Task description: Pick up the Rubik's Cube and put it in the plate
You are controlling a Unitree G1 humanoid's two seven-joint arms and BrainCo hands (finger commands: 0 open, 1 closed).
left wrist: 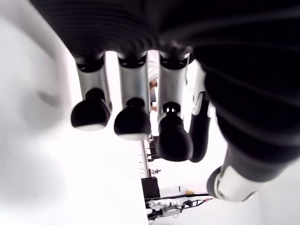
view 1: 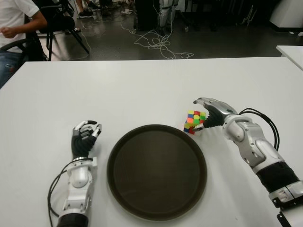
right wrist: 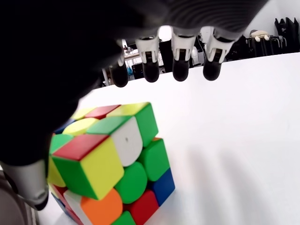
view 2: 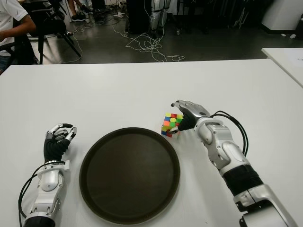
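Observation:
The Rubik's Cube stands tilted on the white table, just beyond the right rim of the round dark plate. My right hand is at the cube from the right. Its fingers stretch out above and past the cube without touching it, and the thumb shows low beside the cube. The hand is open and nothing is held. My left hand shows left of the plate, its fingers curled and holding nothing. Nothing lies in the plate.
The table's far edge runs across the back, with a tangle of cables on the floor beyond it. A person sits on a chair at the back left. A second white table corner shows at the right.

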